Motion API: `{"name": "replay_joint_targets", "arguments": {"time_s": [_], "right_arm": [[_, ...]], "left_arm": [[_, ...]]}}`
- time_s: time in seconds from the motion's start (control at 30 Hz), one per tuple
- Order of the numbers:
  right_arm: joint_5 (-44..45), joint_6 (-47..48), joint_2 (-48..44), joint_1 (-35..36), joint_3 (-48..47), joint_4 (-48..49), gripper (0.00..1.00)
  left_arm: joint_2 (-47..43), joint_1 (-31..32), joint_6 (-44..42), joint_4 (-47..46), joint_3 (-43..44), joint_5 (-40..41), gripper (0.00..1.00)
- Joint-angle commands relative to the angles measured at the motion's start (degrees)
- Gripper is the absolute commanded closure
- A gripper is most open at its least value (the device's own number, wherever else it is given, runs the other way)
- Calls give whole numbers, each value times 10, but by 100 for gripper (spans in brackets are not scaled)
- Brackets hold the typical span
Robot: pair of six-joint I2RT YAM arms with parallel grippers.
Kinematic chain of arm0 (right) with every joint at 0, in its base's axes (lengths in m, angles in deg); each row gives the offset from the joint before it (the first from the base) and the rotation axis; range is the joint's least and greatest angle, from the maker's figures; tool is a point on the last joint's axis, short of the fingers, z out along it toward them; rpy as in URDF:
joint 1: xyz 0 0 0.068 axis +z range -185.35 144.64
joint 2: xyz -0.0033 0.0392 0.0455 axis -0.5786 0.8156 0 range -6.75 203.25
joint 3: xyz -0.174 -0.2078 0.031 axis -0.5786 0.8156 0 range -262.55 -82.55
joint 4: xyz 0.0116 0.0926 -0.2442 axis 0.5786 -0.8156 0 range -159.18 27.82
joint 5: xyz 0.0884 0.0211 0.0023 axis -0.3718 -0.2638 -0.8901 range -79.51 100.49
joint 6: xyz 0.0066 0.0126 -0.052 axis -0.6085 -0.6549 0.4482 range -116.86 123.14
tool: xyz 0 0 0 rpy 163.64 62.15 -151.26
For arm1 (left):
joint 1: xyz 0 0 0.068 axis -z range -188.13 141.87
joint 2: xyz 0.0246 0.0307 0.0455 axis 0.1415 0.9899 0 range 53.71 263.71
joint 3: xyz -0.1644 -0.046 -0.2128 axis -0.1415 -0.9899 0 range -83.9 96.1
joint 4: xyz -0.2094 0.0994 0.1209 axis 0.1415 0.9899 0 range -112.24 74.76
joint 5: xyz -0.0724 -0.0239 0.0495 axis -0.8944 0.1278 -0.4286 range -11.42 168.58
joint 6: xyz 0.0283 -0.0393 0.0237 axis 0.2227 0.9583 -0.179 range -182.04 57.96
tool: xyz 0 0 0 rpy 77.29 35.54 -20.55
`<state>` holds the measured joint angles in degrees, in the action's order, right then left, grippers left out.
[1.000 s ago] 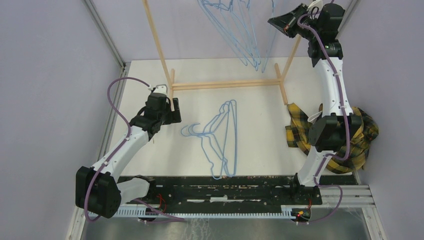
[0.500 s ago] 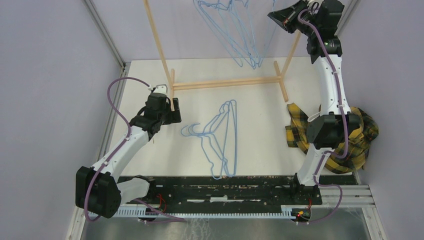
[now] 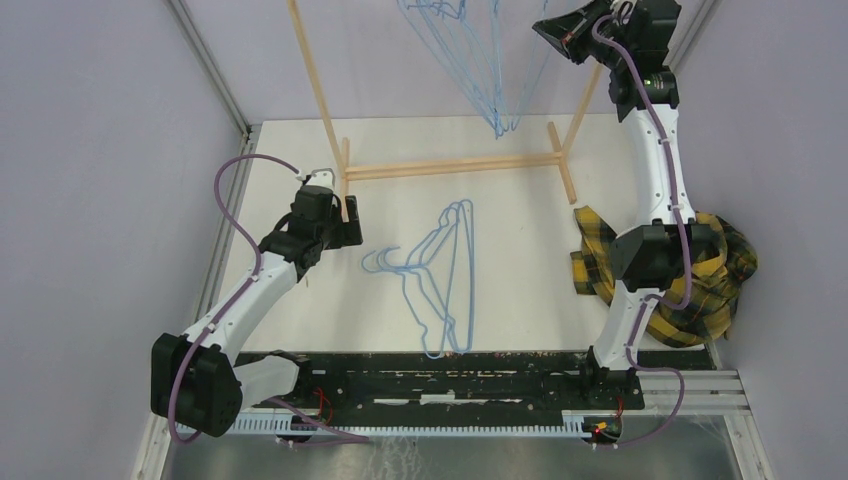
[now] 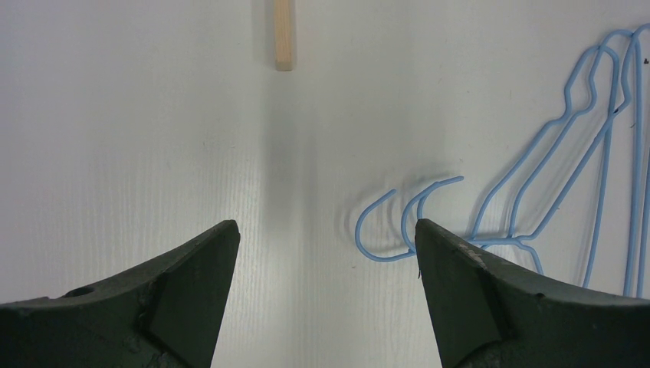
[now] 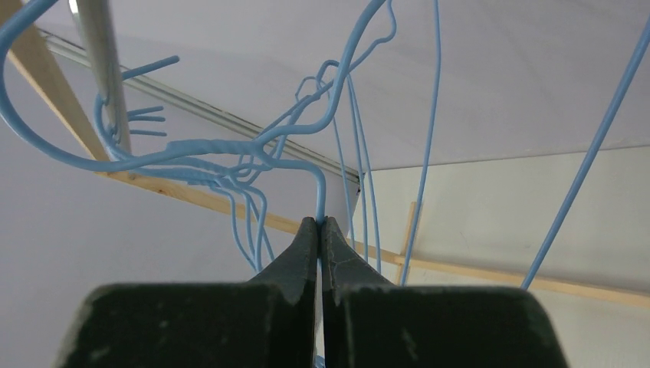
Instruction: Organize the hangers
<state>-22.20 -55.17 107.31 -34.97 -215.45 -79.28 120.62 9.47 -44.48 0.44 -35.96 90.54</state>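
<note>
The right arm has climbed a little higher toward the top of the rack (image 3: 450, 166) since a second ago. The hanging hangers (image 3: 495, 110) have swung with it and now gather into a narrower bunch. The left arm has not shifted, nor have the loose hangers (image 3: 445, 270) lying on the tabletop (image 3: 520, 260).

Up high, the right claw (image 3: 545, 25) has its fingers pressed together. From its own camera the right claw (image 5: 320, 222) is pinching the thin blue wire of one hanger (image 5: 230, 146), just below that hanger's twisted neck. The hanger's hook curves away to the left, toward a pale rod (image 5: 103, 69) where several other blue hooks sit. More blue wires hang down on either side, in front of the rack's wooden bars (image 5: 475, 268).

Down low, the left claw (image 3: 352, 222) hovers over the tabletop with its fingers spread wide and nothing between them. In its wrist view the left claw (image 4: 325, 226) frames bare white surface. The curved hooks of the loose hangers (image 4: 490, 242) lie flat just beside the right-hand finger, and their triangular bodies fan off to the right. The end of a wooden rack foot (image 4: 283, 34) shows farther ahead.

A yellow-black plaid cloth (image 3: 720, 290) lies bunched at the tabletop's right edge, behind the right arm.
</note>
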Motion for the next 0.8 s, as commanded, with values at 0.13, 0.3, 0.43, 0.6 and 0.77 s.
{"name": "replay_joint_targets", "arguments": {"time_s": [0.13, 0.3, 0.43, 0.6, 0.77], "right_arm": [[43, -36, 12, 1, -20, -12, 99], [44, -52, 1, 0, 10, 3, 98], [51, -49, -17, -2, 33, 9, 78], [73, 4, -62, -4, 63, -4, 52], [112, 77, -129, -4, 101, -30, 34]], "left_arm": [[-18, 1, -4, -7, 16, 12, 8], [-19, 1, -4, -8, 17, 12, 8], [-21, 1, -4, -7, 16, 10, 8], [-22, 1, -4, -7, 15, 11, 8], [-22, 1, -2, -8, 13, 12, 8]]}}
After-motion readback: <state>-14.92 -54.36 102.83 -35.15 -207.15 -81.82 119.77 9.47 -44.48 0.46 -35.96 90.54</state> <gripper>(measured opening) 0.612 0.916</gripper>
